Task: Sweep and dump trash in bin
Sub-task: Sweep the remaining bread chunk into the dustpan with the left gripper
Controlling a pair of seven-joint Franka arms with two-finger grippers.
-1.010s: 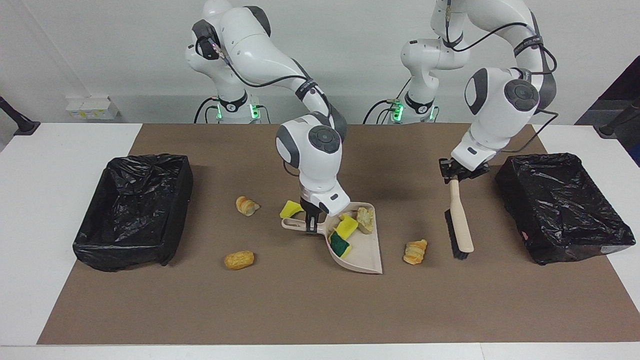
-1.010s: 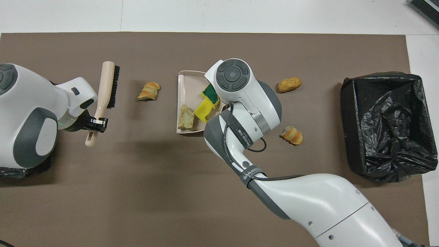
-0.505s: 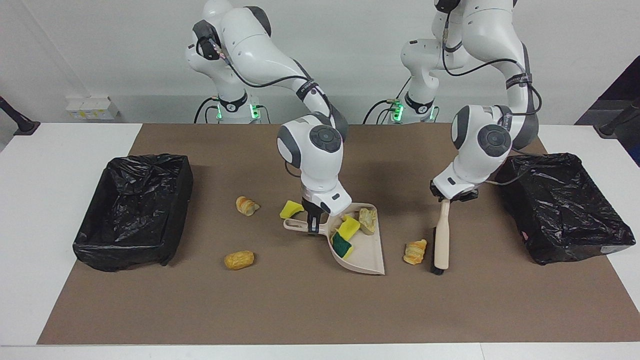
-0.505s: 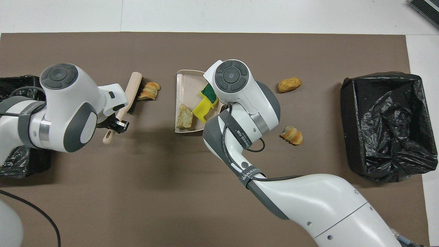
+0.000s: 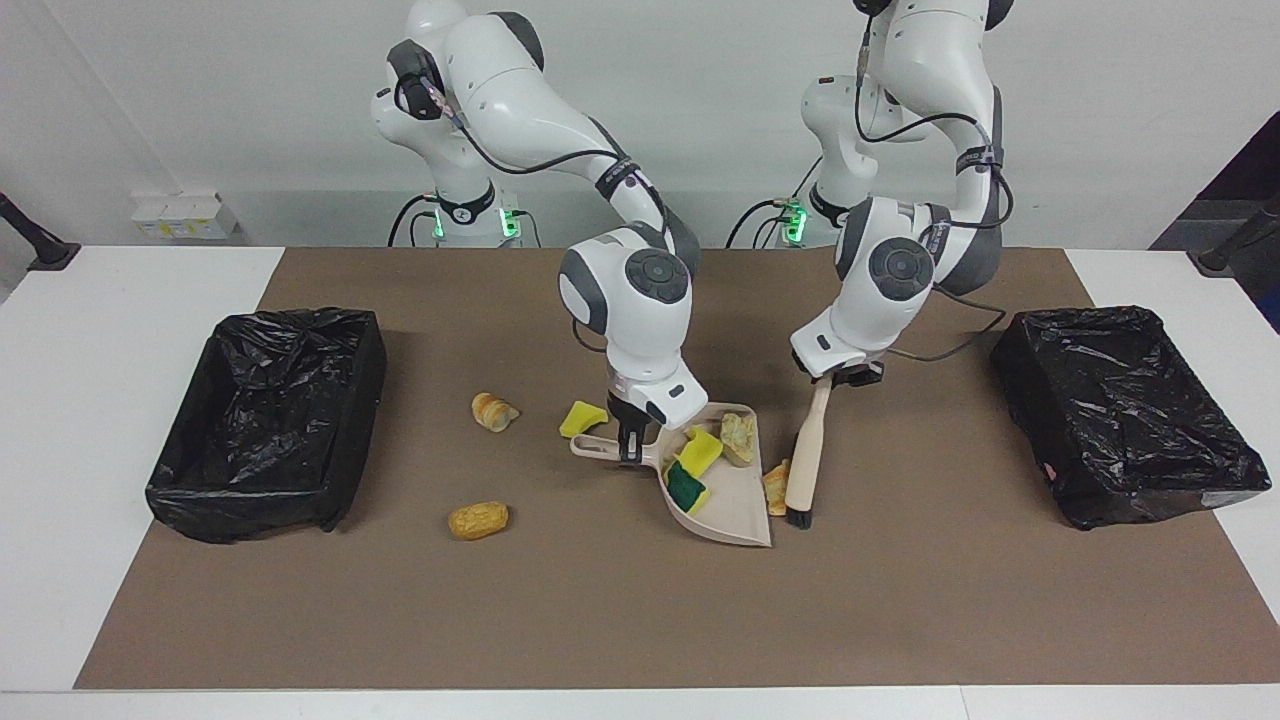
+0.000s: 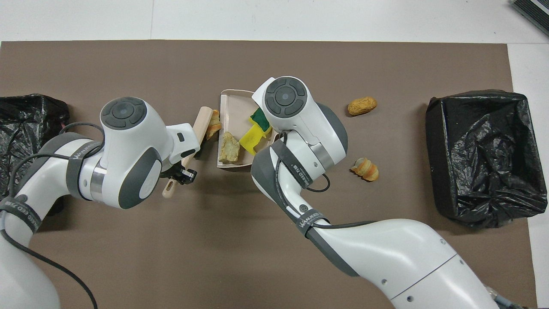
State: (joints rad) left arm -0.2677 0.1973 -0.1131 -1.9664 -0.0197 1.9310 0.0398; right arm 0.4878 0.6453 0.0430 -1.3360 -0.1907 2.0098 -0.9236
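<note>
The right claw (image 5: 630, 452) is clenched on the handle of the beige dustpan (image 5: 738, 505), which sits on the brown mat (image 5: 600, 610) in the middle of the tabletop (image 5: 90, 400) with its open mouth turned toward the left arm's end. The left claw (image 5: 838, 378) is clamped on the upper end of the wooden brush (image 5: 806, 458), which slants down so that its dark bristles meet the mat right at the dustpan's mouth.

Inside the dustpan lie three pieces of trash: a yellow sponge chunk (image 5: 700, 450), a green-and-yellow sponge chunk (image 5: 684, 488) and a tan bread lump (image 5: 738, 438). A flaky pastry piece (image 5: 775, 487) is pinched between the brush and the dustpan's lip, touching both. Another yellow sponge piece (image 5: 581, 417) lies on the mat just beside the dustpan handle, on the side nearer the robots.

Two more scraps sit loose toward the right arm's end: a small croissant-like lump (image 5: 494, 411), and a rounder golden bun (image 5: 478, 519) farther from the robots than that.

A bin lined with a black bag (image 5: 265, 420) stands at the right arm's end of the mat, and a second black-lined bin (image 5: 1125, 410) stands at the left arm's end. Neither shows any trash inside from where I stand.
</note>
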